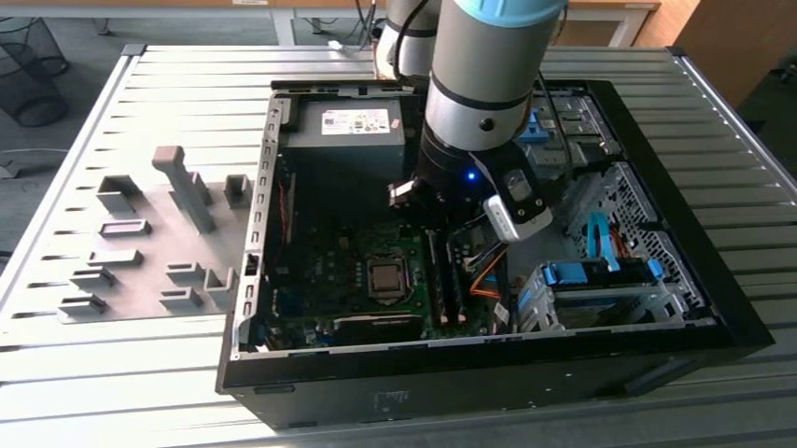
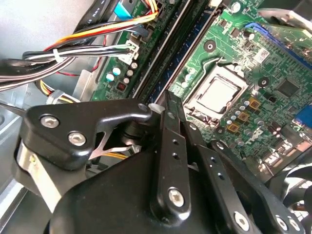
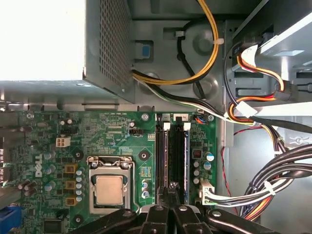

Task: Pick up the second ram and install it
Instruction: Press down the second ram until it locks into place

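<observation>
second ram (image 3: pixel 176 156), thin dark-chipped stick, edge-on in mobo slot, upright beside another stick

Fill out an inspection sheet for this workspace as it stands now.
Surface: slatted grey metal table bearing an open black computer case.
Job's things: the second ram cannot be told apart from the two long black memory slots beside the silver processor socket.
Clutter: grey plastic holder blocks on the table, to the exterior view's left of the case.
Grippers: black gripper down inside the case, its tip at the memory slots.
Cables: bundled yellow, orange, black and white wires beside the green motherboard.
Surroundings: black wire waste basket on the floor.
</observation>
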